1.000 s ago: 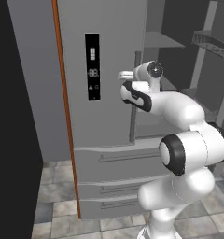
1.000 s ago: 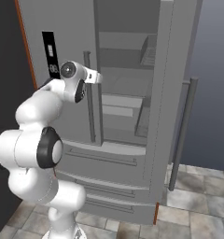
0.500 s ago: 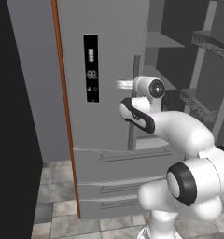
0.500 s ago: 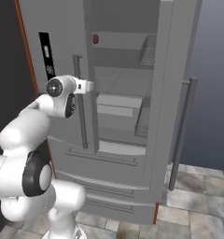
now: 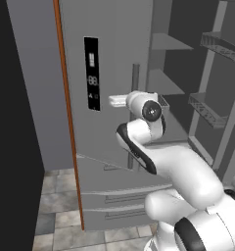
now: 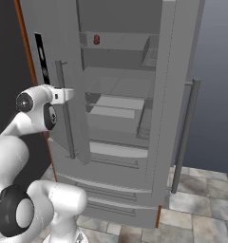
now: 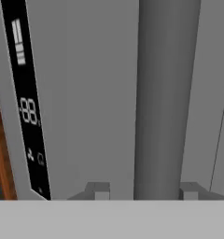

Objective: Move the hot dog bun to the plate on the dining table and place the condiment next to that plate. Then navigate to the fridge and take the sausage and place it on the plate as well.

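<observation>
The grey steel fridge [image 5: 114, 44] [image 6: 177, 71] stands with its left door partly open. My gripper [image 5: 120, 101] [image 6: 67, 96] [image 7: 143, 190] straddles that door's vertical handle [image 7: 163, 93] [image 6: 64, 123]. It is open: one fingertip [image 7: 97, 190] stands clear of the bar, and the other sits against it. A small dark red sausage [image 6: 96, 39] lies on the top shelf inside. The hot dog bun, plate, condiment and dining table are out of view.
The black display strip [image 5: 92, 73] [image 7: 27, 112] is on the open door. Door racks [image 5: 222, 46] line the right door's inside. Inside are grey shelves and a bin [image 6: 118, 107], with drawers [image 6: 111, 194] below. A long handle [image 6: 185, 137] is on the right door, above a tiled floor [image 6: 201, 204].
The left fridge door has swung further open as my arm pulled back and lower. My fingers, shut on the handle before, have now spread off it.
</observation>
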